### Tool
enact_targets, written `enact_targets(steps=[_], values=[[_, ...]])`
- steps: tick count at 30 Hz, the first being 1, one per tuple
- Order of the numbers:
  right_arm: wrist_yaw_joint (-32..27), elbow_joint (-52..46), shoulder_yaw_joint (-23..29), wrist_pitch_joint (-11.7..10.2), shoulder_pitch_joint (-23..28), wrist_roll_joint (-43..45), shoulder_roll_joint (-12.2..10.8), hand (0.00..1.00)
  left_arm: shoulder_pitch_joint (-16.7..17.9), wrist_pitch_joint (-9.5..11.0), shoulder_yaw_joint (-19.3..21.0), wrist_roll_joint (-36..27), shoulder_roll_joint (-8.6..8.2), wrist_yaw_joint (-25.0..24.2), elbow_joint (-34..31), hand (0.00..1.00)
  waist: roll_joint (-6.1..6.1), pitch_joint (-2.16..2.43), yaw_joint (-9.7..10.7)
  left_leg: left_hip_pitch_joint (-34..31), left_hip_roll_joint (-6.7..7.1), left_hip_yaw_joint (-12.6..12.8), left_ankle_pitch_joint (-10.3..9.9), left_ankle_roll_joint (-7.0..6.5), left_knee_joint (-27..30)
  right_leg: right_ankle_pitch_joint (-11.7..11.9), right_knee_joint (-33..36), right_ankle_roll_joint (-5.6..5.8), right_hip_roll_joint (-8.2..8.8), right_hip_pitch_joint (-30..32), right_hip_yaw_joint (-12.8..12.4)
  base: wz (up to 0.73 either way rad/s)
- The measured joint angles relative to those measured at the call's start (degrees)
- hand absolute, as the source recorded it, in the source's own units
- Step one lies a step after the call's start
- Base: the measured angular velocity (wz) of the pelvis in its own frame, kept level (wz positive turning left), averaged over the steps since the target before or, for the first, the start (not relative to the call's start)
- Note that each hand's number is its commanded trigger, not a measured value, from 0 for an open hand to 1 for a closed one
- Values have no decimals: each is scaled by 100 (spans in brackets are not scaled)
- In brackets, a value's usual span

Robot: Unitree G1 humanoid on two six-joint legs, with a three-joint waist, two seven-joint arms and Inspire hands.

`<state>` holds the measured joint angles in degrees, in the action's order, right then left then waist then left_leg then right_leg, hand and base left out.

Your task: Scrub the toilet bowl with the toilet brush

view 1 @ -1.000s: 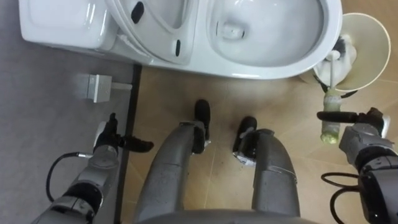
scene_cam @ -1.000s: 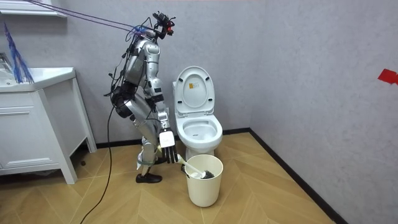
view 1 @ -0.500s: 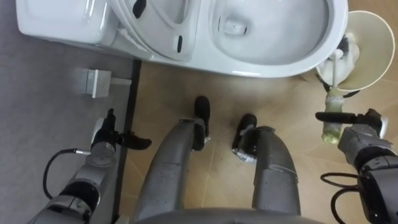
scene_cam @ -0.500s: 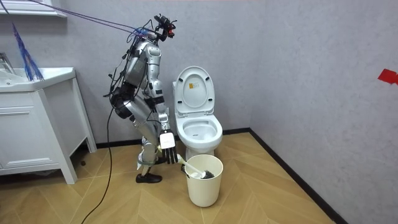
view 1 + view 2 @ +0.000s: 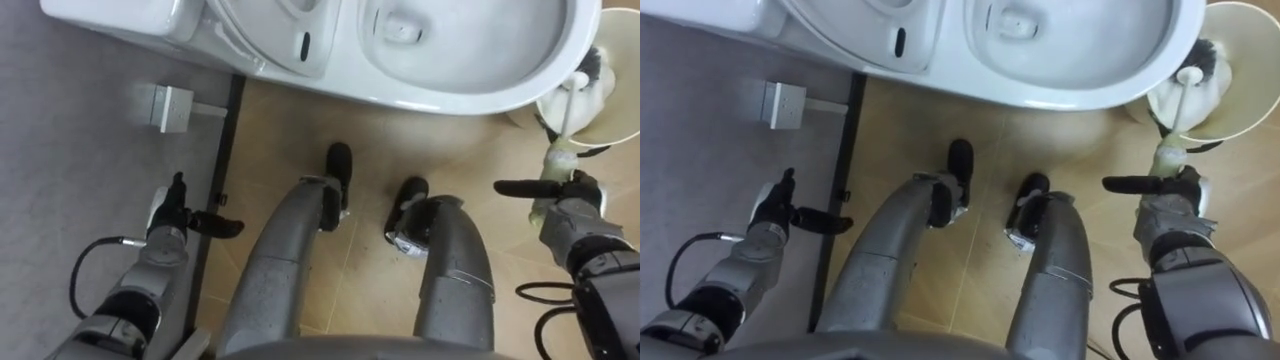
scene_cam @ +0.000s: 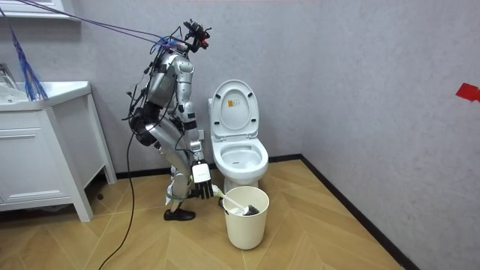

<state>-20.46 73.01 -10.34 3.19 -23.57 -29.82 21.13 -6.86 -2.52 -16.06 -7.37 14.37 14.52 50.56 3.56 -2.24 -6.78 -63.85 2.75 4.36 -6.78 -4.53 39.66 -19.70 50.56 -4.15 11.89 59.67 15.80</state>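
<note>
Standing bent forward with knees flexed, close before the toilet (image 5: 470, 95), feet on the wood floor (image 5: 370, 130) just short of the bowl's rim. Raised lid (image 6: 234, 109) leaning back against the toilet's white tank. Cream bucket (image 5: 1252, 100) on the floor to the right of the bowl, just beside it. Toilet brush (image 5: 1176, 112) in that bucket: dark head down inside, white shaft tilted up and out over the rim, yellowish handle end toward the right hand (image 5: 1168, 208). Handle end meeting the right hand; grip not resolvable, cannot tell whether closed round it or loose. Left hand (image 5: 180, 218) low at the left, beside the dark skirting strip (image 5: 225, 150), held wide and empty, well apart from brush and bucket. Small pale box (image 5: 170, 108) on the grey surface left of the strip, near the toilet's base. In the room view: white counter (image 6: 45, 142) at that view's left, well apart from the robot; bucket in front of the bowl, brush handle sloping from it up to the hand beside the knee.
</note>
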Motion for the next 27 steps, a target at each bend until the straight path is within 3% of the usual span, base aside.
enact_targets(steps=[7,27], values=[[70,6,-86,-10,0,-61,7,100,40,2,-111,-8,4,-1,-44,0,5,3,-14,-45,-3,27,0,-10,29,1,20,-7,-21,48,-16,0],[244,50,264,-49,155,-2287,6,100,216,11,-218,-329,44,-7,-230,0,99,15,38,1,-3,10,-75,-26,225,-79,144,-9,13,-66,15,0]])
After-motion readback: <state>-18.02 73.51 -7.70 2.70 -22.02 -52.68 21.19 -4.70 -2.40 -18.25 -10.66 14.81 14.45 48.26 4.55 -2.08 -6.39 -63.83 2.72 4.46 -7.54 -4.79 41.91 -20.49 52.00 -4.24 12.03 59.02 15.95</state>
